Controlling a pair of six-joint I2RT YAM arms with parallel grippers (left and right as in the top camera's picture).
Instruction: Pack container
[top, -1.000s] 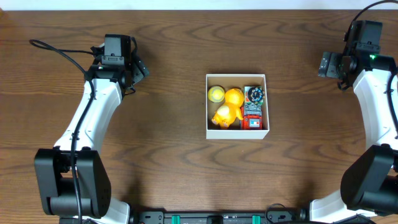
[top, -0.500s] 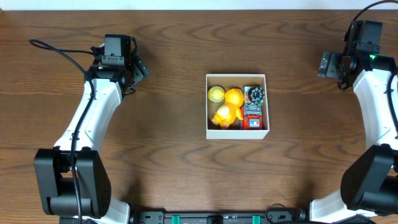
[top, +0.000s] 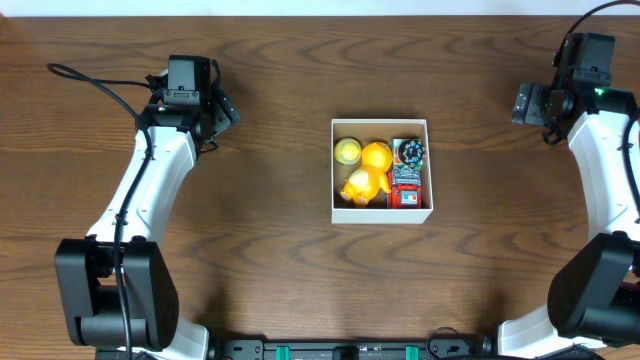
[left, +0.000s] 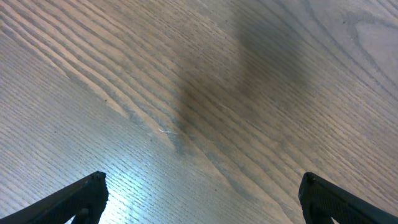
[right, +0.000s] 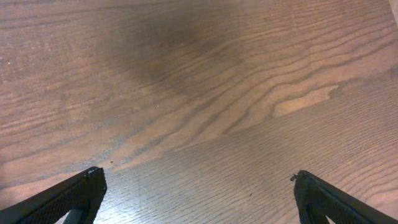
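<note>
Dark brown wood-grain table (top: 280, 270) fills nearly everything I see from overhead. Only a thin pale strip (top: 300, 6) shows past its far edge, and I cannot tell what it is. A black cable (top: 85, 78) loops over the wood at far left.

The container (top: 381, 216), a square white box, sits on the table a little right of centre. Inside it lie a yellow duck (top: 360, 186), a yellow ball (top: 347, 150) and an orange ball (top: 377, 155) at the far side. A red toy (top: 405, 192) lies along the right wall with a dark round piece (top: 410, 151) beyond it; their details are too small to make out.

My left gripper (left: 202, 190) hangs over bare wood at far left, jaws spread wide, gripping nothing, well apart from the container. My right gripper (right: 199, 186) hangs likewise at far right, wide and empty. In both wrist views only the black fingertips (left: 87, 198) show, cut off by the lower edge
</note>
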